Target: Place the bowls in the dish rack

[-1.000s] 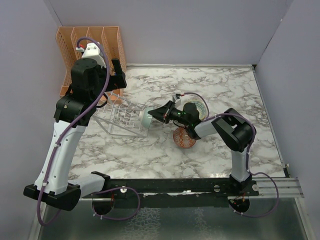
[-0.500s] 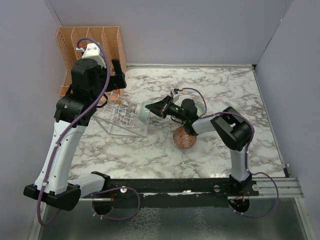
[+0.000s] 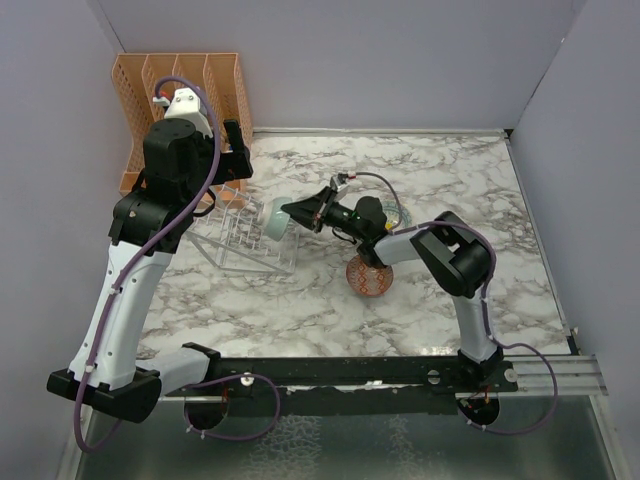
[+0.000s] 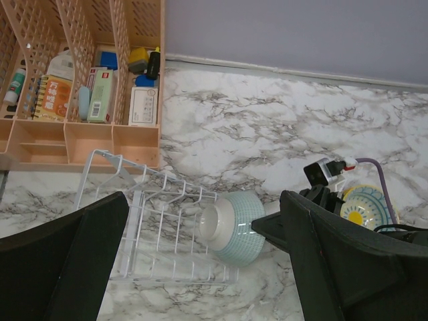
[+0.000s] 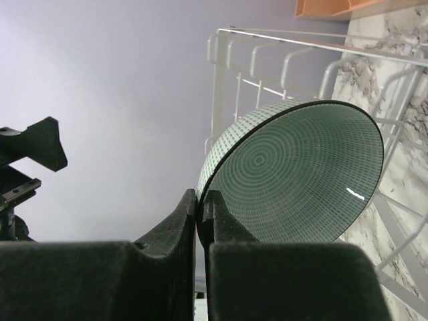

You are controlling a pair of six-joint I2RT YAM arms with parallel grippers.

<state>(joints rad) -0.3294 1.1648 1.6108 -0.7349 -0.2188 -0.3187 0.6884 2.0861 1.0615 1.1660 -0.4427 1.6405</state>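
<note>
Green bowl [image 3: 274,222]: held on edge with its foot toward the rack, at the rack's 3 o'clock end. Contact with the prongs cannot be told.
Right gripper [image 5: 198,200]: jaws pinched on the bowl's rim, nearly closed on the thin wall.
Dish rack [image 3: 240,240]: white-coated wire, at 9 o'clock of bench centre, set askew.
Step judged: seating the bowl between prong rows.
Method advised: keep the bowl on edge, line the rim with a slot, and lower until the rack bears it before release. The rack looks light and may slide.
Left gripper [image 3: 236,152]: jaws wide, holding nothing, above the rack's 11 o'clock.
Outstanding: red bowl [image 3: 366,277] at the rack's 4 o'clock; striped bowl [image 4: 366,207] at its 3 o'clock.
</note>
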